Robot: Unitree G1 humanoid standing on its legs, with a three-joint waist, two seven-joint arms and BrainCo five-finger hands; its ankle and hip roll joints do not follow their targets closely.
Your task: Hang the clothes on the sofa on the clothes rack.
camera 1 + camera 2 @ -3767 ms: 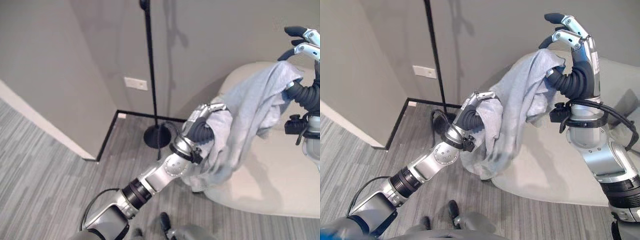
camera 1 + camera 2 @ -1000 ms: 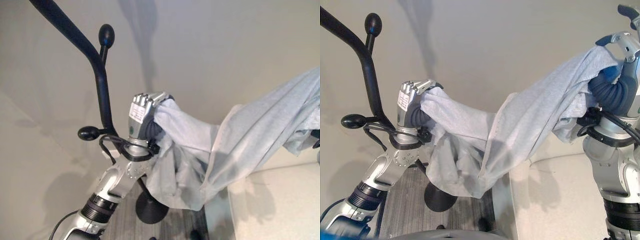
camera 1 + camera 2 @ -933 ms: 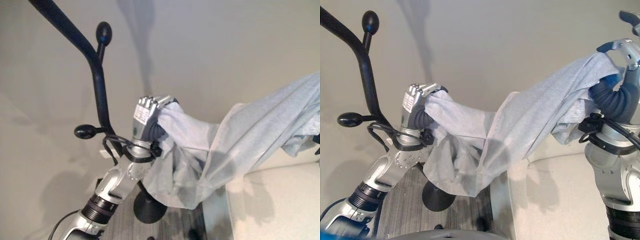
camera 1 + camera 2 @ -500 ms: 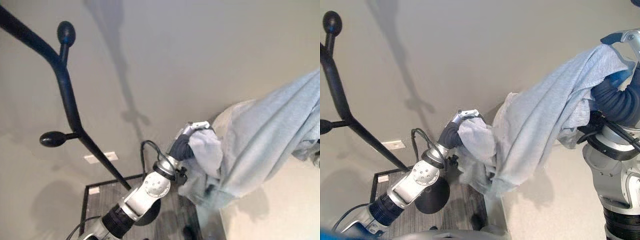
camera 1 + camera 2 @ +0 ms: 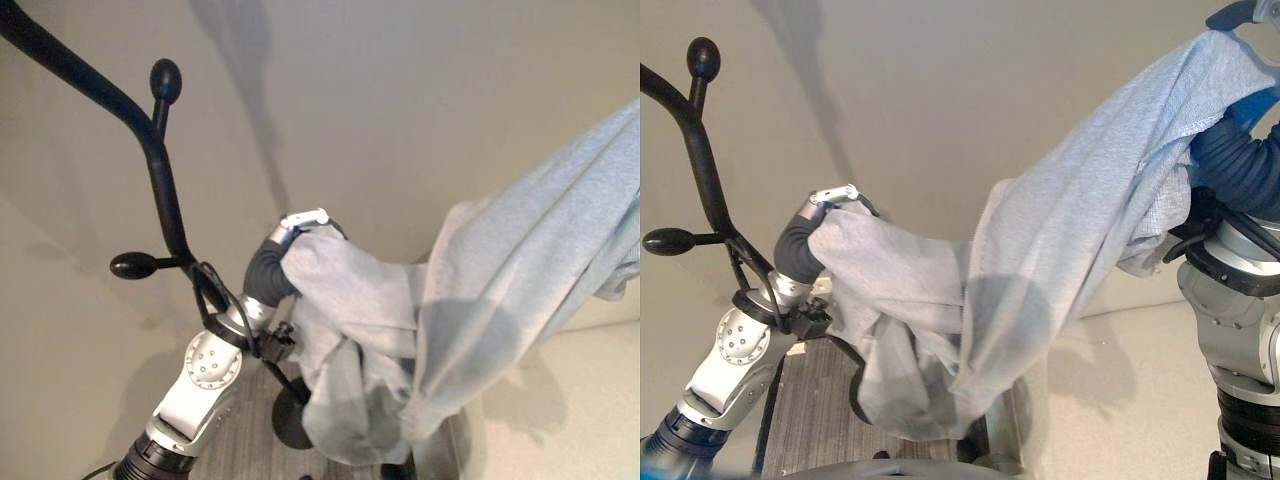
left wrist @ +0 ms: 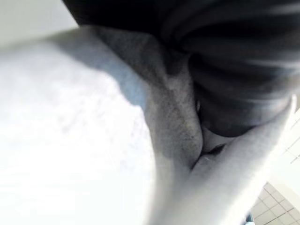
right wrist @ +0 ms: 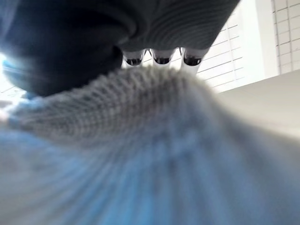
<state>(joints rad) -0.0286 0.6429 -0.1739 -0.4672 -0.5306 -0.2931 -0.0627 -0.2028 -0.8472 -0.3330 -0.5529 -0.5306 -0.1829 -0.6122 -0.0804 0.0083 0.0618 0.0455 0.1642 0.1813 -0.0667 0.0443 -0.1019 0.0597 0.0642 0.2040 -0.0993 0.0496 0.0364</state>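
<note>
- risen since half a second ago: left hand (image 5: pixel 300 222), now level with the clothes rack (image 5: pixel 160 190) hooks.
- grey garment (image 5: pixel 1080 240) stretched between left hand and right hand (image 5: pixel 1240 15), beside rack, clear wall behind.
- finger states of both: cannot tell, cloth-covered or cut off.

No readable text, label, number or sign anywhere in these views.
</note>
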